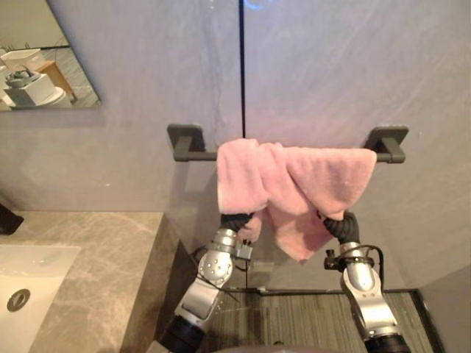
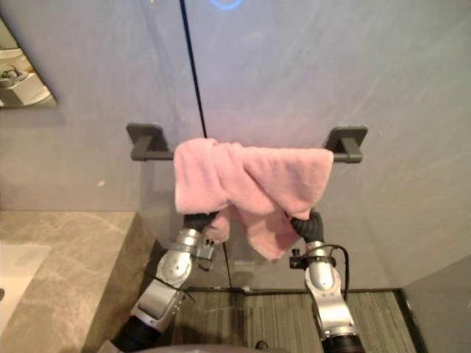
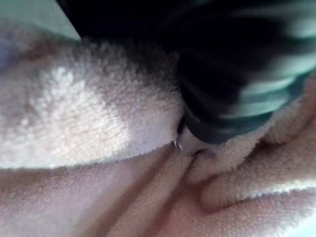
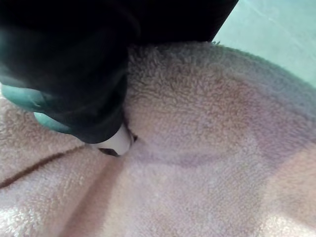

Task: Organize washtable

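Pink towel [image 1: 294, 184] hangs over a dark towel bar [image 1: 193, 153] mounted on the grey wall [image 1: 331, 66], far side of the scene. It is bunched and uneven. A left fold hangs short, a right fold spreads out toward the bar's right bracket, and a middle flap droops lowest between the two arms.

Left hand [image 1: 237, 220] is raised under the towel's left fold. Its dark ribbed cover shows just below the cloth edge and the rest is buried in the pile. Right hand [image 1: 340, 224] is raised the same way under the right fold, beside the low flap.

Left wrist view: the hand's ribbed cover [image 3: 232, 89] presses into towel pile [image 3: 98, 148], with cloth folded close round it. Right wrist view: the cover [image 4: 74, 74] lies against the towel [image 4: 207, 148], and a pale bit of the hand pokes into a crease.

Fingers on both hands are sunk in the cloth. They are clenched on it.

Marble desk [image 1: 103, 272] sits near left, with a white sink [image 1: 37, 268] set into it. A mirror corner [image 1: 44, 66] is on the wall above, far left. Striped floor [image 1: 294, 320] lies below the towel.
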`<state>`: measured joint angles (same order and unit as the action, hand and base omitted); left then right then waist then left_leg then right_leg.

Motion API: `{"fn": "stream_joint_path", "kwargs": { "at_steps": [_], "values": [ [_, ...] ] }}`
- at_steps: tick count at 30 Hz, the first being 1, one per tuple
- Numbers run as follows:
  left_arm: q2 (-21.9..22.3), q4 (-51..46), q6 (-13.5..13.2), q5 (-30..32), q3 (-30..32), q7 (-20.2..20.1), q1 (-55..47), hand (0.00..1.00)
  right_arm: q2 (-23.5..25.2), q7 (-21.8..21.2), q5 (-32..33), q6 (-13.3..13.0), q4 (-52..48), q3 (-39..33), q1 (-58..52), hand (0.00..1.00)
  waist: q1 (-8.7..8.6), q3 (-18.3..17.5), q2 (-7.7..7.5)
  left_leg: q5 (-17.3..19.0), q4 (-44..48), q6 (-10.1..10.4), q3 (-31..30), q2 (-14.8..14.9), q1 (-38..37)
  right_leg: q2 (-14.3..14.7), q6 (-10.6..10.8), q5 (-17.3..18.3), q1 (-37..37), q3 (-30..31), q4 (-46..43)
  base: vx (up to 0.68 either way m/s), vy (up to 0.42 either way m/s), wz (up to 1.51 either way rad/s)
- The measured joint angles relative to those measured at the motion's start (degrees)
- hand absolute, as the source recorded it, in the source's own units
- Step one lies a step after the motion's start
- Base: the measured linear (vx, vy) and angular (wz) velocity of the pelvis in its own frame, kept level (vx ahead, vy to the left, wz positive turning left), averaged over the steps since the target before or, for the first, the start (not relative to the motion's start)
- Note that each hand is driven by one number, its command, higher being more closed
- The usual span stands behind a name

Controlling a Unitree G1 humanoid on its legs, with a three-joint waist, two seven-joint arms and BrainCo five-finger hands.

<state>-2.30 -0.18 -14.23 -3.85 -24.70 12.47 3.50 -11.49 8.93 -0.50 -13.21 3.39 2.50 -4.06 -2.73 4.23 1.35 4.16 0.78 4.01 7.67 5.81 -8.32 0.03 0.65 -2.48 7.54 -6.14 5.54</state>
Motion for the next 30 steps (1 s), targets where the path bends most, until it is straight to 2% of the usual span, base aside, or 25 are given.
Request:
{"fn": "stream_joint_path", "kwargs": {
  "at_steps": [7, 13, 27, 28, 30],
  "values": [
    [0.0, 0.4, 0.0, -0.1, -2.2, 0.0, 0.0, 1.00, 0.1, 0.9, 0.0, 0.0, 0.0, -1.3, -0.5, 1.00, -0.25, 0.1, 0.23, 0.0, -0.4, 0.0, 0.6, 0.1, 0.0, -0.3, 0.0, 0.0, -0.8, 1.1, -0.4, -0.01, 0.008, -0.08],
    [0.0, 1.9, 0.0, -0.3, -2.4, -0.4, 0.0, 1.00, 0.1, 0.9, 0.0, 0.0, 0.0, -2.0, -1.1, 1.00, -1.32, 0.1, 0.21, 0.0, -0.6, 0.0, 1.0, 0.1, -0.2, -0.3, 0.0, 0.0, -0.8, 1.4, -0.4, 0.00, 0.003, -0.01],
    [-0.1, 3.3, 0.0, -1.1, -2.5, -1.1, -0.1, 1.00, 0.5, 0.9, 0.0, 0.0, 0.1, -2.0, -2.1, 1.00, -1.26, 0.1, 0.11, 0.0, -0.7, 0.0, 1.0, 0.1, -0.3, -0.3, 0.0, 0.0, -0.8, 1.3, -0.5, 0.00, 0.000, 0.00],
    [-0.1, 3.3, 0.0, -1.1, -2.4, -1.1, -0.1, 0.00, 0.5, 0.9, 0.0, 0.0, 0.1, -2.0, -2.1, 0.00, -1.25, 0.1, 0.11, 0.0, -0.7, 0.0, 1.0, 0.1, -0.3, -0.3, 0.0, 0.0, -0.8, 1.3, -0.5, 0.00, 0.000, 0.00],
    [-0.1, 3.3, 0.0, -1.1, -2.1, -1.1, -0.2, 0.00, 0.5, 0.9, 0.0, 0.0, 0.3, -2.0, -2.1, 0.00, -1.23, 0.1, 0.10, 0.0, -0.7, 0.0, 0.9, 0.1, -0.3, -0.3, 0.0, 0.0, -0.7, 1.3, -0.5, 0.00, 0.000, 0.00]
  ]
}}
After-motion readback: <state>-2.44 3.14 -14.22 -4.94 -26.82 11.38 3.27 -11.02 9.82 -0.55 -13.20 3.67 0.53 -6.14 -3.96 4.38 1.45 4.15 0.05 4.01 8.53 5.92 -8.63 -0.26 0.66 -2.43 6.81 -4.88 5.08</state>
